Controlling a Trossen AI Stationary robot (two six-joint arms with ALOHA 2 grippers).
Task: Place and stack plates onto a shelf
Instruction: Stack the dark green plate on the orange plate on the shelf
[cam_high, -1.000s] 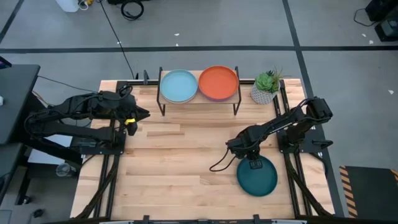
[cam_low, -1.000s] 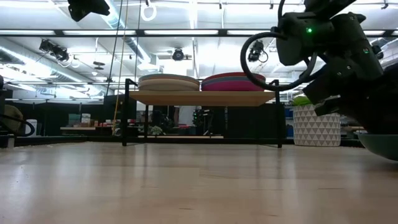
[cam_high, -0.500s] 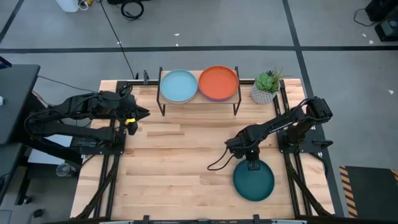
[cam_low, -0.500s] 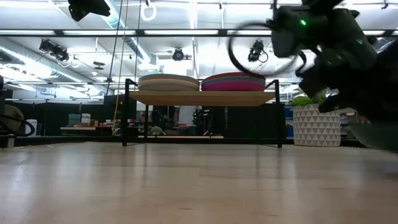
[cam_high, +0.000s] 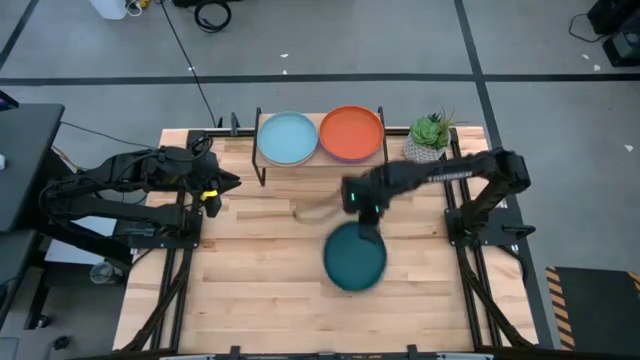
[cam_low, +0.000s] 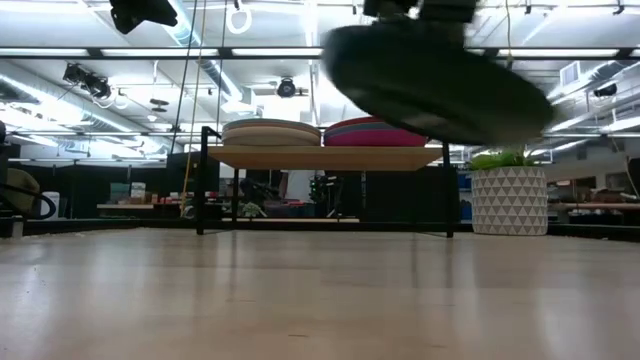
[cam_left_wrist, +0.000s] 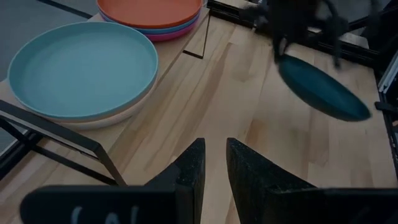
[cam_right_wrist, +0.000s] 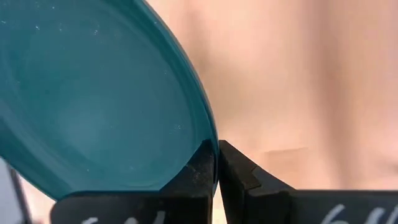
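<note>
The right gripper (cam_high: 362, 222) is clamped on the rim of the teal plate (cam_high: 354, 258), its fingers (cam_right_wrist: 202, 167) pinching the edge thin, and the big change is that the plate is no longer on the table (cam_high: 250, 290): a second ago it lay flat near the right front, and now it hangs in the air over the table's middle, carried up and toward the shelf (cam_high: 320, 160). The low view shows it high and tilted, blurred by the swing, above the level of the shelf top (cam_low: 325, 157). The right arm has stretched out long to the left to get there. The left gripper (cam_left_wrist: 211, 168) has not moved; it waits at the left side of the table with its fingers a little apart and nothing between them. On the shelf the two stacks are as before, pale blue plate (cam_high: 287, 137) on top at the left and orange plate (cam_high: 351, 132) on top at the right. Judging from this, the pick is done and the carry is under way; what remains is to level the teal plate over one stack and set it down, and a rim-only grip on a tilted plate could slip on the way
</note>
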